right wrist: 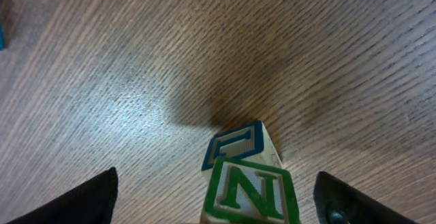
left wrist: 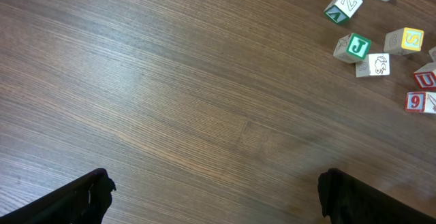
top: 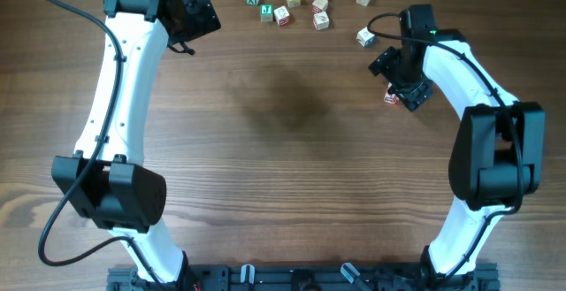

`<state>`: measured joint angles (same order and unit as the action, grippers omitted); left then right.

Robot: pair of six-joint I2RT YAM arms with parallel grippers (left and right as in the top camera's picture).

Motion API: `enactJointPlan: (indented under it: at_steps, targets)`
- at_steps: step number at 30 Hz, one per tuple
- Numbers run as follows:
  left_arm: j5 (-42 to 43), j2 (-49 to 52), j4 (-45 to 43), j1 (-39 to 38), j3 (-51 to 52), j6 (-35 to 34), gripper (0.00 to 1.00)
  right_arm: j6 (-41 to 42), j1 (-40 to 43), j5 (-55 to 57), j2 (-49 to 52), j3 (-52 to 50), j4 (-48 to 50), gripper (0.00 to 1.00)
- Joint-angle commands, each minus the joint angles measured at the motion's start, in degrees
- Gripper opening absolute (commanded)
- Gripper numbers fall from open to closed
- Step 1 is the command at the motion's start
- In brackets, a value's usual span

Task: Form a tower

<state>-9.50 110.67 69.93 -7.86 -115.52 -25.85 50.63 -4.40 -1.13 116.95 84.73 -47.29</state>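
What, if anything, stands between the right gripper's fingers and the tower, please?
Nothing visible does. The right wrist view shows the tower standing between the fingers of the open right gripper, with only bare table in the gap on each side.

In the right wrist view, the tower (right wrist: 246,176) bears a green "N" on its top cube (right wrist: 251,195). The blue letter on the cube below (right wrist: 235,146) could be "F" or "E". In the left wrist view, loose on the desk (left wrist: 170,101) lie the Z cube (left wrist: 344,6), green J cube (left wrist: 357,46), yellow S cube (left wrist: 411,40), red U cube (left wrist: 426,80) and red 9 cube (left wrist: 415,101).
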Motion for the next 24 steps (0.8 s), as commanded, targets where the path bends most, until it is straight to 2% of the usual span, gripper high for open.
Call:
enactJointPlan:
  at_steps: [1, 10, 24]
  targets:
    - [0.28, -1.42, -0.02, 0.11, 0.11, -0.13, 1.0, -0.72, -0.24, -0.48, 0.81, -0.22, -0.09, 0.87]
    - [0.26, -1.44, -0.02, 0.11, 0.11, -0.13, 1.0, -1.18, -0.24, -0.44, 0.81, -0.22, -0.11, 0.7]
    - [0.26, -1.44, 0.0, 0.11, 0.11, -0.13, 1.0, -2.69, -0.24, -0.24, 0.81, -0.22, -0.59, 0.55]
